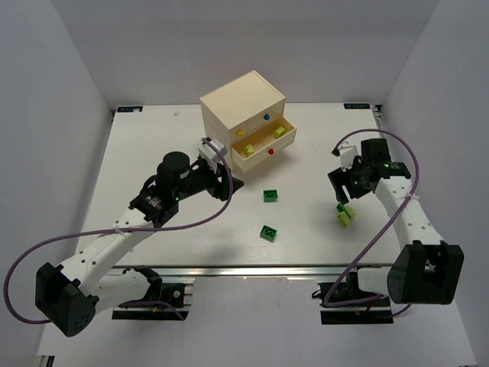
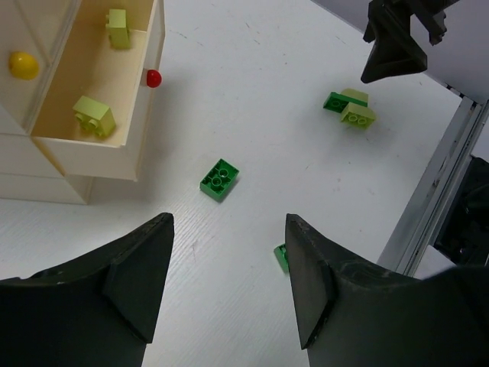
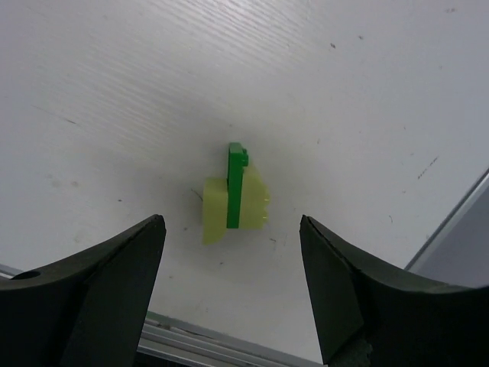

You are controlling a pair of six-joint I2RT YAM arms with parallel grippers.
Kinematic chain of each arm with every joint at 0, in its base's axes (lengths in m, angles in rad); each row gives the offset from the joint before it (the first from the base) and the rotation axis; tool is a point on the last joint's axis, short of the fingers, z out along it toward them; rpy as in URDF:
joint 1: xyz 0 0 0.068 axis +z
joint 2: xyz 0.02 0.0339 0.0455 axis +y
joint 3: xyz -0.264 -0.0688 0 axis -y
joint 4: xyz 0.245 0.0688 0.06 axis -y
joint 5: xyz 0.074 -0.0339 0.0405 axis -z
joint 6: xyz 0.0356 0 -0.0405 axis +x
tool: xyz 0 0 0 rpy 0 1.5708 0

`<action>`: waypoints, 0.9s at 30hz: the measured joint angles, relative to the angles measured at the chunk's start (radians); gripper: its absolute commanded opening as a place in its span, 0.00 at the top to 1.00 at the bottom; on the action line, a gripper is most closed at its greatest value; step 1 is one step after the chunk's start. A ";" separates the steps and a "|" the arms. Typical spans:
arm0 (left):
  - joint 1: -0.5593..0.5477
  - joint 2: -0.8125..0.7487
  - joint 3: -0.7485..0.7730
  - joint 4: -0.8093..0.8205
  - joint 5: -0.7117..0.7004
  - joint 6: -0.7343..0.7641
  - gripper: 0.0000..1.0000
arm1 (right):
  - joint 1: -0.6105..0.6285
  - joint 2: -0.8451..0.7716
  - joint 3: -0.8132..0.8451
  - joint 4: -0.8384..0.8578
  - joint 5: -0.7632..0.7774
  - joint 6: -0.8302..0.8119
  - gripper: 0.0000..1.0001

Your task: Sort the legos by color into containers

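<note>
Two yellow-green studded bricks [image 2: 93, 116] lie in the open drawer [image 2: 147, 122] of the cream wooden cube chest [image 1: 243, 103]. Two dark green bricks [image 1: 270, 196] sit loose on the white counter [image 1: 153, 153] between the arms.

The step in hand looks like a pick-up. The right gripper [image 3: 231, 223] hovers with its jaws spread directly over a yellow-green brick with a thin green piece stuck to it [image 3: 237, 195], on the counter's right side.

To do it well, it should come straight down, stay centred, and close on the flat pale sides rather than the green edge, which could twist the pair loose. The two colours will probably need separating before sorting.

The left gripper [image 2: 229, 229] is spread too, holds nothing, and is near the chest.
</note>
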 measured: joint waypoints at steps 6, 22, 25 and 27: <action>0.000 -0.004 0.000 0.003 0.008 -0.007 0.29 | -0.017 0.021 -0.064 0.006 0.074 -0.013 0.23; 0.000 -0.007 0.000 0.004 0.018 -0.010 0.29 | -0.156 0.106 -0.066 0.017 0.007 -0.047 0.25; 0.000 -0.007 0.000 0.003 0.019 -0.010 0.29 | -0.185 0.146 -0.050 0.009 -0.068 -0.056 0.22; 0.000 -0.007 0.000 0.003 0.019 -0.010 0.29 | -0.187 0.168 -0.051 0.001 -0.106 -0.067 0.14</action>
